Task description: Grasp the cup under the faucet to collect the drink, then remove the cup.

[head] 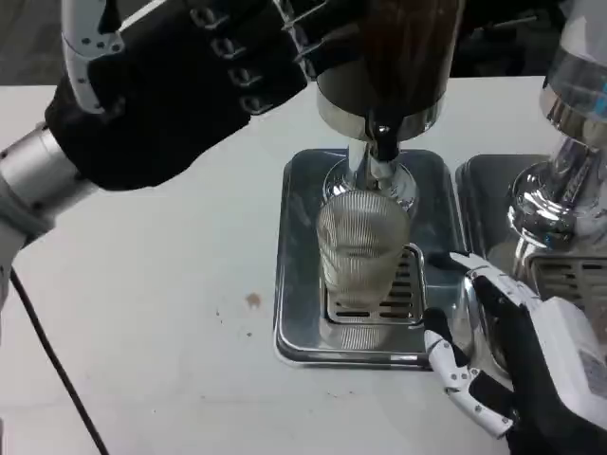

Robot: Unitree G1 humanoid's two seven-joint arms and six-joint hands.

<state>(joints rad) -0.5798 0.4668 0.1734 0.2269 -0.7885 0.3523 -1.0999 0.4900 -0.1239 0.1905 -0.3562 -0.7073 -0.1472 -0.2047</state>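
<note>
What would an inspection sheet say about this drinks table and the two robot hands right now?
Surface: white table, small brown spot.
Job's things: ribbed clear cup upright on the metal drip tray, under the faucet.
Clutter: second dispenser at right.
Hands: left robot hand raised by the dispenser top, grip unclear; right robot hand open, beside the tray, apart from the cup.
Cables: black cable at left.
Surroundings: grey floor beyond the table.

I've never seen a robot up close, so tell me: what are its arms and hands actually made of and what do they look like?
The left hand looks mostly black, like a glove, with a white frame piece with small holes near its wrist and a silver cylindrical forearm behind it. A thin black cable trails below that arm. The right hand has a white back and fingers in white segments over black.
</note>
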